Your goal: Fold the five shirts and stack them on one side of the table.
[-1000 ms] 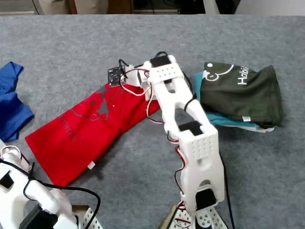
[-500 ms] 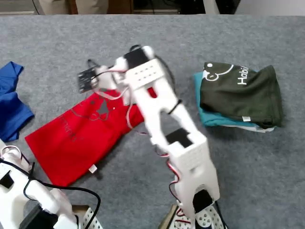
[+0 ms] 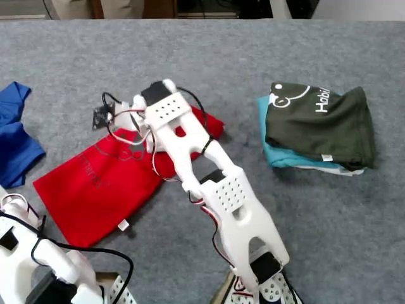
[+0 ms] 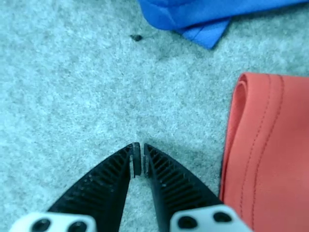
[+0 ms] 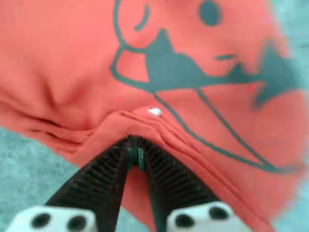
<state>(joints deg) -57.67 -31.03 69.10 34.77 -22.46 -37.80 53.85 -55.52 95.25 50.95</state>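
Observation:
A red shirt (image 3: pixel 95 183) with a dark print lies slantwise on the grey table (image 3: pixel 209 57), left of centre. My right gripper (image 5: pixel 133 151) is shut on a bunched fold of this red shirt (image 5: pixel 193 72), over the shirt's upper part, where the right arm (image 3: pixel 183 142) reaches. Low over bare table, my left gripper (image 4: pixel 137 155) is shut on nothing. The red shirt's folded edge (image 4: pixel 270 145) lies beside it and a blue shirt (image 4: pixel 207 14) lies beyond it. The blue shirt (image 3: pixel 12 139) lies crumpled at the table's left edge.
At the right stands a stack of folded shirts: a dark green one (image 3: pixel 316 123) on a teal one (image 3: pixel 278 158), with a white edge (image 3: pixel 329 169) beneath. The left arm's base (image 3: pixel 31 266) sits at the front left corner.
The right arm has swung left across the red shirt with its gripper on the fabric. The shirt's right end now shows beside the arm. The left arm has kept still.

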